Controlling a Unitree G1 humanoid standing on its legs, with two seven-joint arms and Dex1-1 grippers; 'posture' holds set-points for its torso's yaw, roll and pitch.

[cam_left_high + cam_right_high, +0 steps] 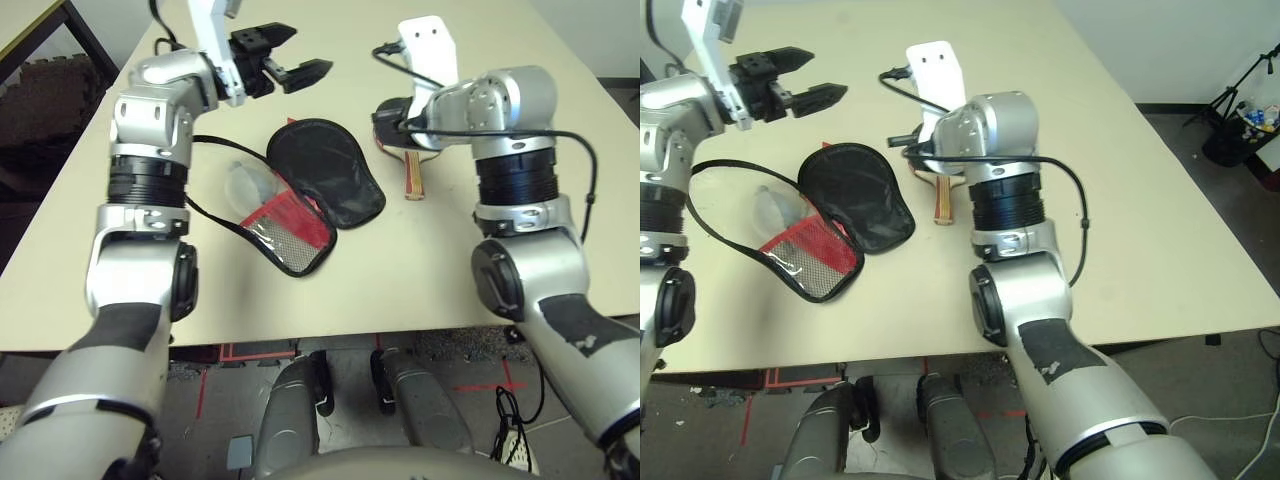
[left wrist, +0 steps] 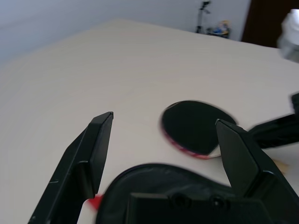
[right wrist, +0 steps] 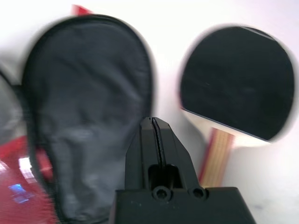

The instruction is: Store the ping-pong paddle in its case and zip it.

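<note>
The ping-pong paddle (image 3: pixel 238 79) lies on the table just beside the unzipped case (image 1: pixel 330 180); left gripper (image 1: pixel 290 58) gapes empty, right gripper (image 3: pixel 154 128) pinched closed, holding nothing; it should reopen squarely over the handle (image 1: pixel 413 176)

The case (image 1: pixel 330 180) looked like soft matt black cloth, with red mesh at one end. The ping-pong paddle (image 3: pixel 238 79) had dull black rubber and a striped wooden handle. The table (image 1: pixel 420 290) was smooth, matt beige.

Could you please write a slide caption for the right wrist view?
Shut right gripper above the open case, with the ping-pong paddle lying beside it.
</note>
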